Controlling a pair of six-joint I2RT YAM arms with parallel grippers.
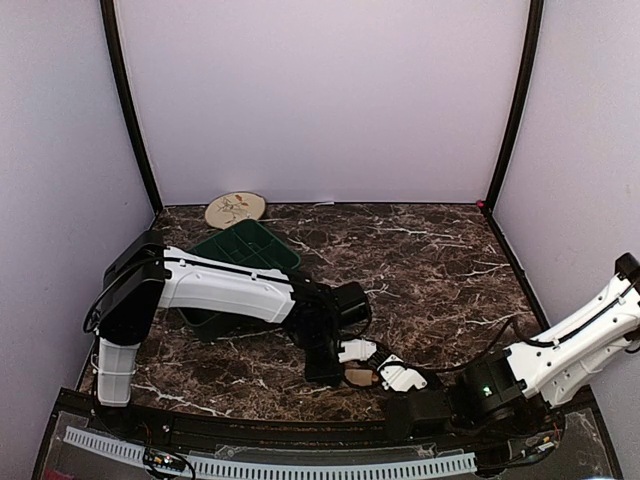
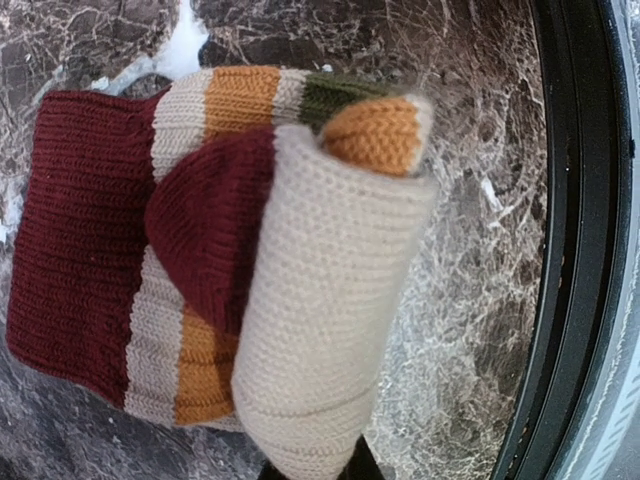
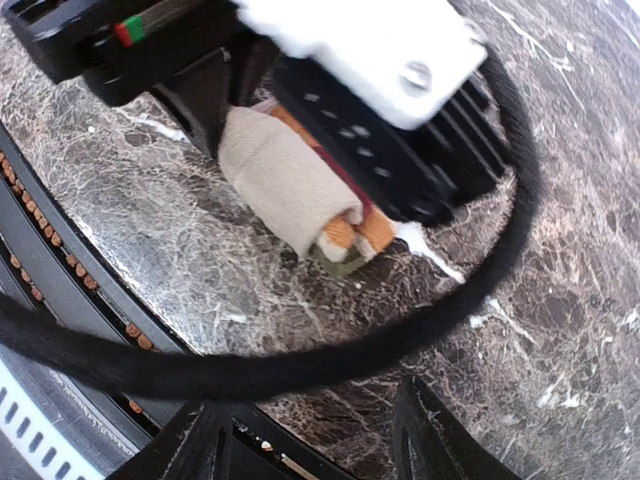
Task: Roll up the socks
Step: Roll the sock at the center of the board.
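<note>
Marble, dark brown with white veins, makes up the table (image 1: 430,260) under both my arms. My left arm (image 1: 220,285) reaches across it from the left and covers the near part of a dark green tray (image 1: 245,250). The tray is divided into compartments, and I cannot tell whether anything lies in them. Behind the tray a round cream plate (image 1: 236,209) with a leafy print sits at the foot of the back wall.

Close to the near edge my left gripper (image 1: 340,368) points down onto the striped sock (image 2: 300,300) and pinches it, with a dark finger on either side of the roll in my right wrist view. The sock lies on the marble just beside the black rail (image 2: 570,250) at the table's front. Its cream part is wound into a tight roll over bands of dark red, orange and olive green, and the dark red toe is tucked against the roll.

My right gripper (image 3: 310,440) hovers just beside the sock with its fingers spread apart and nothing between them.

A black cable (image 3: 300,365) loops across that view — it cuts off part of the marble. From above the sock is only a small tan patch, mostly hidden by my two grippers.
</note>
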